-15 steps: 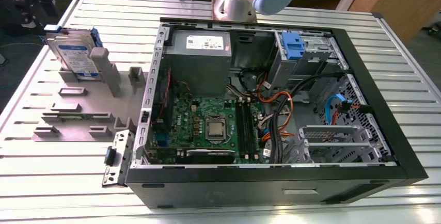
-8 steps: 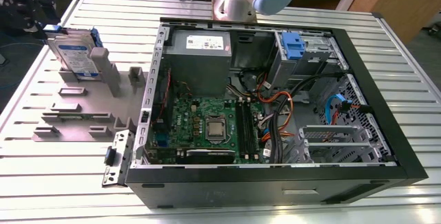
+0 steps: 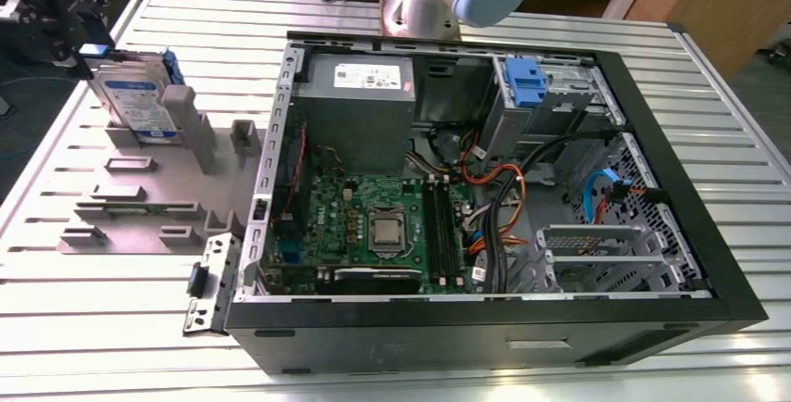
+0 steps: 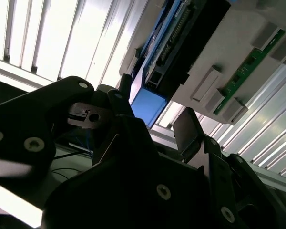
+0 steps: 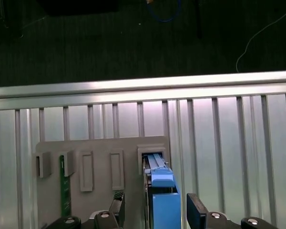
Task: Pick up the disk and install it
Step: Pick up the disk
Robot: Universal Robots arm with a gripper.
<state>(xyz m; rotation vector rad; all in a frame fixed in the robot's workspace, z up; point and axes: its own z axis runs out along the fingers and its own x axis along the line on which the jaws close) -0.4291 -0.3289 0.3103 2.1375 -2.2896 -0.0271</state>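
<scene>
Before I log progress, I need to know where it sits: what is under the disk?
The disk stands on edge in a slot of the grey holder, which lies on the slatted table. The holder's posts cover the disk's lower edge; the slot's floor is hidden.

One disk [image 3: 133,101] stands in one grey rack [image 3: 136,207]. One open computer case [image 3: 433,342] holds one blue clip [image 3: 525,82].

An open computer case [image 3: 495,332] lies on a slatted metal table [image 3: 705,78]. Inside it, in the exterior view, a green circuit board [image 3: 370,226] sits toward seven o'clock, a gray power supply [image 3: 358,96] at eleven and a blue clip [image 3: 527,82] at one. A gray slotted stand [image 3: 136,207] rests at nine o'clock of the case. In the first wrist view, a green memory stick [image 5: 65,195] stands in one slot.
</scene>
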